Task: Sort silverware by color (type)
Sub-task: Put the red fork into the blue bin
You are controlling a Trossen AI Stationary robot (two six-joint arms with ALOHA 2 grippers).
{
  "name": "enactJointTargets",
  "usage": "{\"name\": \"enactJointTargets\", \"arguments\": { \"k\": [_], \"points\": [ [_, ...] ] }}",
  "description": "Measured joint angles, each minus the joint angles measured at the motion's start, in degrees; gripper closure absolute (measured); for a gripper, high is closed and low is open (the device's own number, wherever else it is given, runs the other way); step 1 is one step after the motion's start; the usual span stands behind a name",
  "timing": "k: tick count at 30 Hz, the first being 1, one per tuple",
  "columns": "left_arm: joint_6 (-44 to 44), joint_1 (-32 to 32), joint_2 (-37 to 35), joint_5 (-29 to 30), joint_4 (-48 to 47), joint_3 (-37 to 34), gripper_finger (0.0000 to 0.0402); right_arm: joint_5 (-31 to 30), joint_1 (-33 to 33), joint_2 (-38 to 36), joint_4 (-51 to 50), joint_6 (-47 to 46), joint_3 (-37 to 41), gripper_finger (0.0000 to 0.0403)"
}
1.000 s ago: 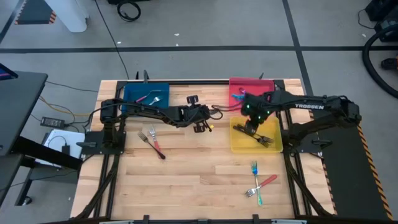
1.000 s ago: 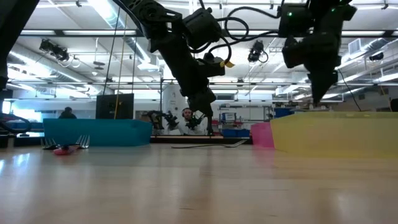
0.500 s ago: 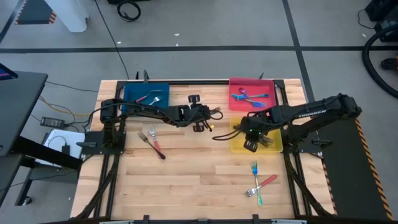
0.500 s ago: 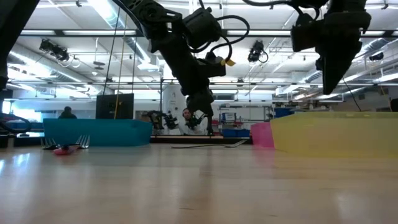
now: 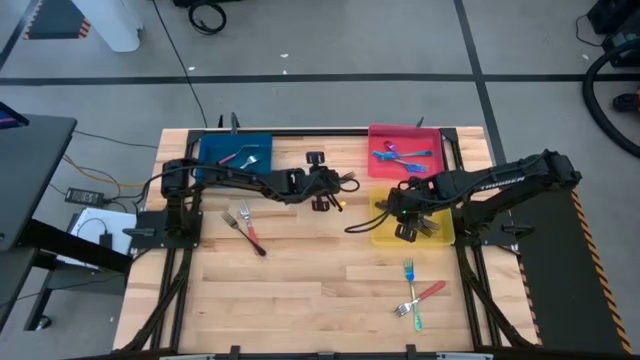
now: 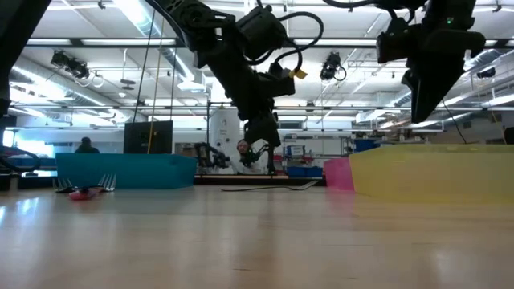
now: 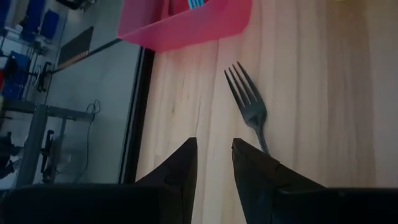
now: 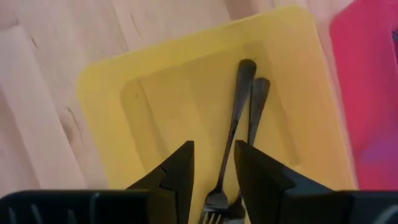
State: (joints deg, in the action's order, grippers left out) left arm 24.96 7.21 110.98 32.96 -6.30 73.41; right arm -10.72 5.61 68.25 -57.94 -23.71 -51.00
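Note:
A dark grey fork lies flat on the wood just ahead of my left gripper, which is open and hovers slanted above the fork's handle near the table's middle. My right gripper is open and points down over the yellow tray, clear of the two dark grey forks lying in it. Blue forks lie in the pink tray. The blue tray holds a red-handled fork and a grey one.
A red-handled fork and a grey one lie loose at the near left. A teal fork and a red-handled one lie near the front right. Bare wood spans the near middle.
My right gripper has swung toward the table's near edge, from the yellow tray's far end to over its middle, rolling its wrist as it went, then stopped. My left gripper has stayed in place and rolled a little about its own line.

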Motion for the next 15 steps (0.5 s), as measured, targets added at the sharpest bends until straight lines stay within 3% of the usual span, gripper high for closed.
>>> {"name": "enactJointTargets", "arguments": {
  "k": [7,12,15],
  "points": [
    [-1.96,2.02,0.0,-6.19,0.17,0.0,0.0296,2.05,1.24,0.0,-0.02,0.33,0.0,0.028],
    [-4.44,2.37,0.0,-6.28,0.15,0.0,0.0296,14.04,4.72,0.0,-0.04,-0.52,0.0,0.028],
    [-6.61,2.33,0.0,-6.3,0.11,0.0,0.0296,14.42,9.05,0.0,-0.04,-0.55,0.0,0.028]
  ]
}}
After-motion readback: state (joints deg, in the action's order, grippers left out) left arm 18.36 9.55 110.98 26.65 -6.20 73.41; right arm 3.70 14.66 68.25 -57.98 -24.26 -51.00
